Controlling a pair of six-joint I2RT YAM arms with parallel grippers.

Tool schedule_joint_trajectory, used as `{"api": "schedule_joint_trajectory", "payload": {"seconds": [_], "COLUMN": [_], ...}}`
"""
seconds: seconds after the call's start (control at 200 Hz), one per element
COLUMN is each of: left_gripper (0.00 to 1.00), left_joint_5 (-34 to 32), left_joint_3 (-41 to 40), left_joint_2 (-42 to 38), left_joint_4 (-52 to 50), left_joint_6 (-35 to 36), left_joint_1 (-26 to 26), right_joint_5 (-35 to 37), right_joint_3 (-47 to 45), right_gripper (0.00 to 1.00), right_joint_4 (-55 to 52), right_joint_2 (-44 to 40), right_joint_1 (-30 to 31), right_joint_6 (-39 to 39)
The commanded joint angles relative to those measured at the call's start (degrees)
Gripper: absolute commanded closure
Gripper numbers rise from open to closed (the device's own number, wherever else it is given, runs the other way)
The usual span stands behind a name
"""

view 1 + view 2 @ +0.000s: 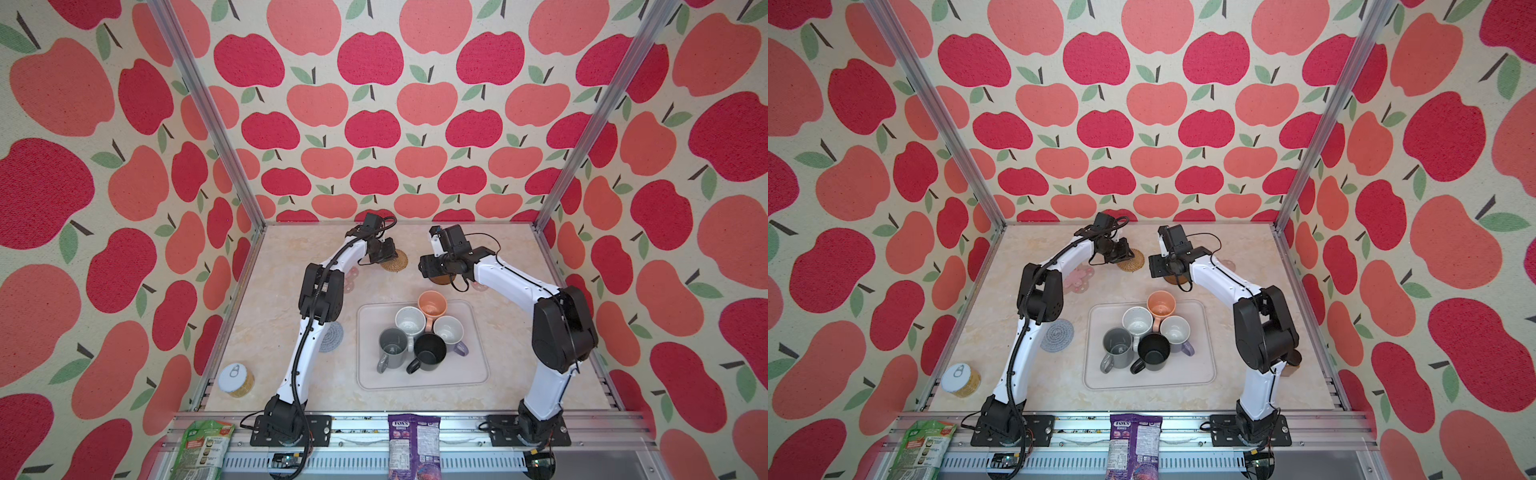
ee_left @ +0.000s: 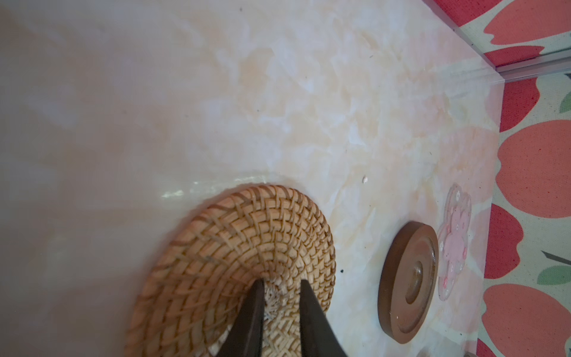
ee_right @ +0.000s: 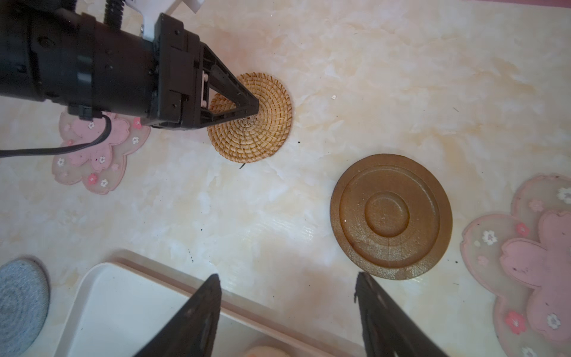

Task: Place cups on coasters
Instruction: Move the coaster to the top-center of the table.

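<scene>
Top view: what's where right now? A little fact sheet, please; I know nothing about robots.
Cups: grey cup, white cup, black cup, peach cup, lavender cup, all on the tray
Coasters: rattan coaster, dark brown coaster, grey-blue coaster, two pink flower coasters, no cup on any
Left gripper: nearly shut, tips at the rattan coaster's centre
Right gripper: open, empty

Brown coaster (image 1: 438,282) mostly under right arm (image 1: 457,266); grey-blue coaster (image 1: 335,337) seemingly half behind left arm (image 1: 307,345).
</scene>
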Motion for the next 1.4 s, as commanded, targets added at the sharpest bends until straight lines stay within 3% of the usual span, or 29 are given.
{"api": "schedule_joint_trajectory", "payload": {"seconds": [0.0, 0.27, 1.396], "left_gripper": [0.76, 0.76, 0.76], "left_joint_5": [0.9, 2.4, 3.7], "left_joint_3": [-4.8, -10.0, -11.6], "left_joint_2": [-2.3, -4.6, -5.8], "left_joint_4": [-1.6, 1.3, 3.7], "left_joint_6": [0.6, -0.7, -1.9], "left_joint_1": [-1.1, -2.2, -5.0], "right_joint_5": [1.0, 0.8, -0.4], "right_joint_3": [-1.2, -2.9, -4.7], "right_gripper": [0.28, 0.28, 0.28], "right_joint_4": [0.7, 1.3, 2.2], "right_joint_2": [-2.9, -3.8, -3.8], "right_joint_1": [-0.9, -1.4, -2.2], "right_joint_6": [1.7, 3.3, 6.3]}}
